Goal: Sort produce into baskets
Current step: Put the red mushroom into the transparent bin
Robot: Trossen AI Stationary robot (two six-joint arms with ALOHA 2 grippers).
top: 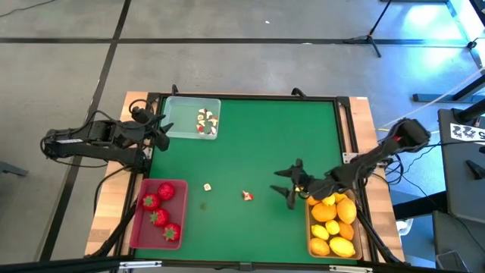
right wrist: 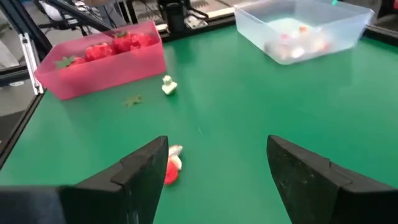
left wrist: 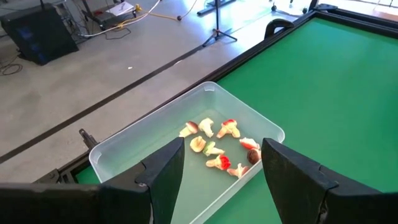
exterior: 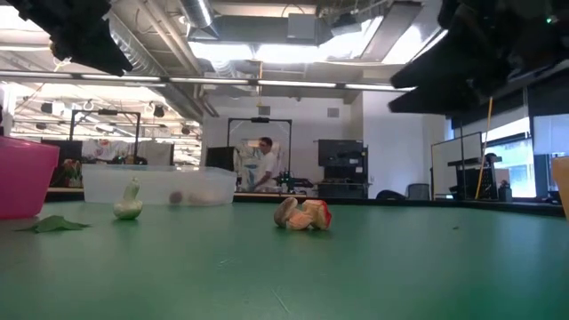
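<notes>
Red-and-white bit lies on the green mat just beside the right gripper, whose empty jaws stand open.

place: lab | cues: tripod stands, exposed ceiling ducts, equipment racks

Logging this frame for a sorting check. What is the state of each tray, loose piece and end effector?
Clear plastic tray: holds white-and-red bits.
Pink tray: holds red strawberries.
Tan tray: holds yellow lemons, orange fruit.
White-and-red piece: loose on mat.
Small white piece: loose on mat.
Left end effector: open, empty.
Right end effector: open, empty.
</notes>
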